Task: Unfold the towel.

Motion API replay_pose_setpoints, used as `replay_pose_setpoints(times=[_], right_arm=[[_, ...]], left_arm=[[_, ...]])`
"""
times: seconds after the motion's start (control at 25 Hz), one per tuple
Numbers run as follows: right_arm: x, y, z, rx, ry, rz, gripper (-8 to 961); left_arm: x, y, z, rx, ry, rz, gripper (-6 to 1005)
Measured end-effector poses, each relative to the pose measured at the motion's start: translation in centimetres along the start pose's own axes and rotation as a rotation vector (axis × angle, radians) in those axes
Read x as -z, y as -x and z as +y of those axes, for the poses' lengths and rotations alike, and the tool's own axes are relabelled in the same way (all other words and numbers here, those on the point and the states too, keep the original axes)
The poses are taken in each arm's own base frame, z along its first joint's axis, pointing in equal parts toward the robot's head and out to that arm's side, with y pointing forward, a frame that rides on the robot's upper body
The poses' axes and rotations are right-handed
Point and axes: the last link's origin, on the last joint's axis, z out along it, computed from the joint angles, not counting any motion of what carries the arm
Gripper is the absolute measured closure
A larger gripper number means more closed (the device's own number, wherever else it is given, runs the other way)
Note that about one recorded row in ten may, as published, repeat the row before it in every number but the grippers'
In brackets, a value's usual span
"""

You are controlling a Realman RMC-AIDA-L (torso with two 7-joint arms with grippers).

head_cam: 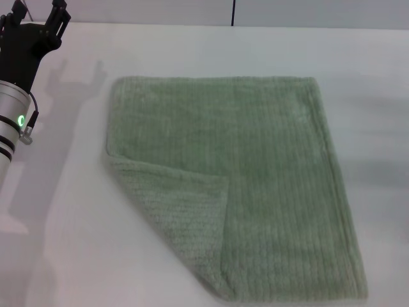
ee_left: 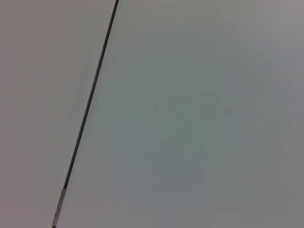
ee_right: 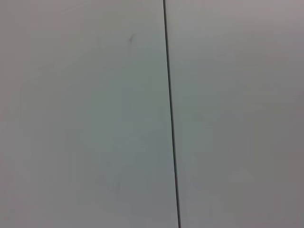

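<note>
The sage-green towel [head_cam: 255, 179] lies flat on the white table [head_cam: 57, 224] in the head view. Its near left corner is folded over onto the top, showing a paler triangular flap [head_cam: 182, 214]. My left gripper [head_cam: 38, 14] is raised at the far left, well clear of the towel's far left corner; its fingers stand apart with nothing between them. My right gripper is out of view. Both wrist views show only a plain grey wall with a dark seam [ee_left: 90, 99], also in the right wrist view [ee_right: 170, 114].
The table's far edge meets a grey wall with a dark vertical seam [head_cam: 232, 11]. Bare table surface lies left of the towel and to its right [head_cam: 377, 128].
</note>
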Motion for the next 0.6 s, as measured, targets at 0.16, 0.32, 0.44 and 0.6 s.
replay_pose_setpoints(times=[0.16,0.32,0.44,0.6], right_arm=[[-0.03,0.02,0.03,0.000,0.001,-0.001,219],[-0.06,0.03,0.03,-0.001,-0.001,-0.001,227],[-0.07,0.04,0.03,-0.002,-0.001,-0.002,232],[-0.07,0.04,0.03,-0.002,-0.001,-0.002,240]], left_arm=[[0.00,-0.01,-0.01,0.000,0.000,0.000,202],[-0.01,-0.01,0.00,0.000,0.000,0.000,202],[-0.07,-0.03,0.04,0.000,0.001,0.001,202],[-0.13,-0.05,0.09,0.000,0.003,0.001,202]])
